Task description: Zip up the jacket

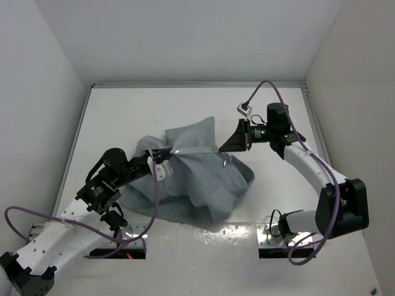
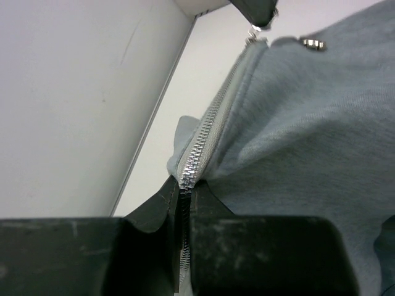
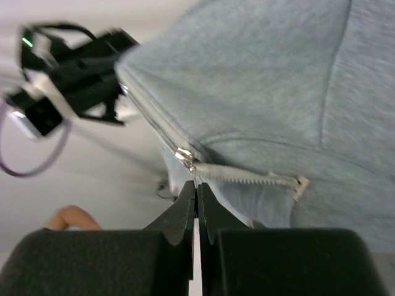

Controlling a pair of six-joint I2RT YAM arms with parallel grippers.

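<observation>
Jacket [image 1: 197, 182] cloth like this is soft, light and limp, so we judge it will sag, fold and slide on the table [image 1: 123, 117] unless it is held taut. Its only firm parts are the zipper [image 2: 207, 132], the slider [image 3: 184, 156] and a small metal snap [image 2: 313, 44]. It lies heaped around the middle of the table, a little nearer the near edge than the far one, between the two arms.

On the left, the left gripper [image 1: 166, 155] is clamped on the zipper's lower stretch, with the joined teeth running straight out from between its fingers [image 2: 210, 206]. From there the closed zipper line runs rightward, fairly straight, across the top of the heap. On the right, the right gripper [image 1: 222, 148] has its fingers [image 3: 176, 216] pressed almost together just under the slider. We take it that they pinch the pull tab, though the tab itself is hidden between them. Past the slider a short row of teeth hangs unjoined.

We would take hold just where the grippers are, one anchoring the tape below and one on the pull, since the fabric alone gives nothing to pull against. Loose cloth could snag in the teeth if the tension drops. We see no containers on the table.
</observation>
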